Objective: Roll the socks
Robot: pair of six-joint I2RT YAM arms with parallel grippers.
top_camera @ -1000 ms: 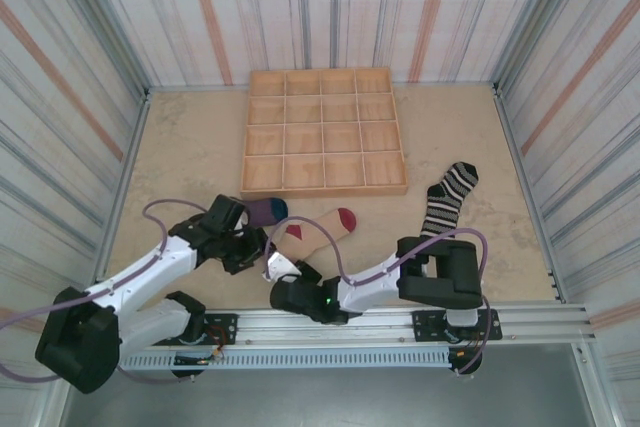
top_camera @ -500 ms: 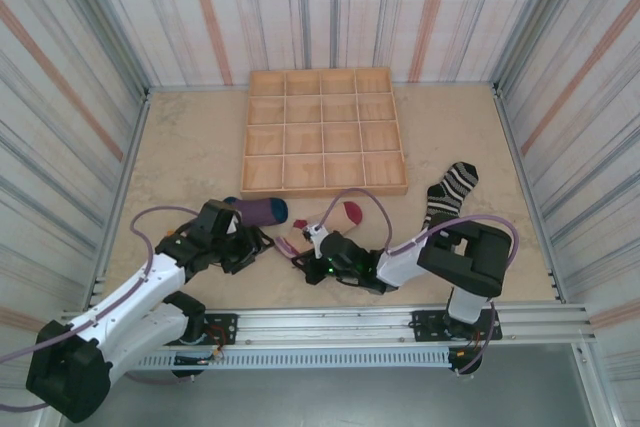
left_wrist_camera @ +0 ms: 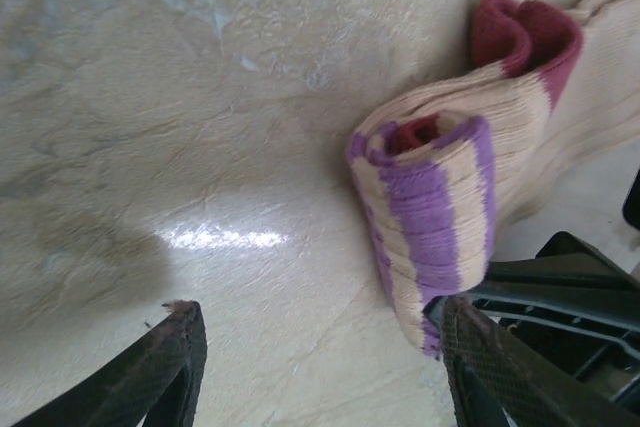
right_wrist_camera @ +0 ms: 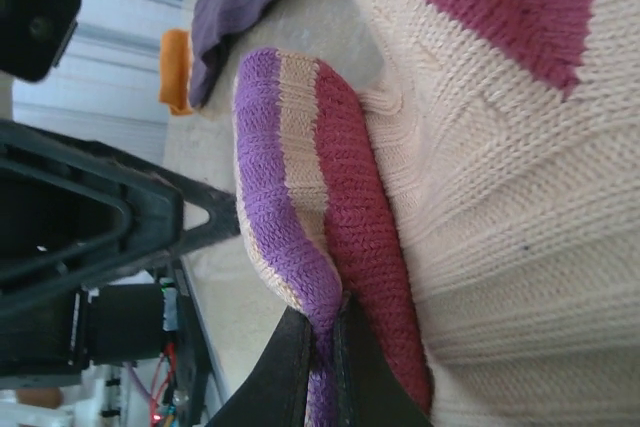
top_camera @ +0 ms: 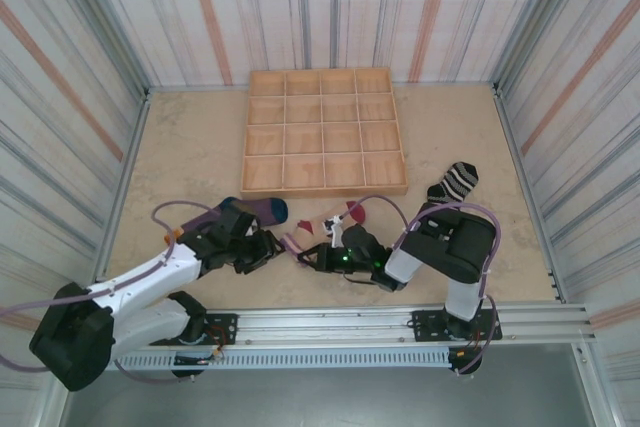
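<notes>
Your right gripper (right_wrist_camera: 322, 319) pinches the purple-striped cuff of the peach knit sock (left_wrist_camera: 440, 177); its rolled end lies just ahead of your half-open left gripper (left_wrist_camera: 320, 347).

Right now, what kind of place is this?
Probably a lab robot cell: striped walls box in the tabletop, an aluminium rail runs along its near edge, and a wooden grid tray lies at the back.

Striped panel walls (top_camera: 330, 7) enclose a mottled beige tabletop (top_camera: 190, 147) bearing a wooden grid tray (top_camera: 325, 190).
</notes>
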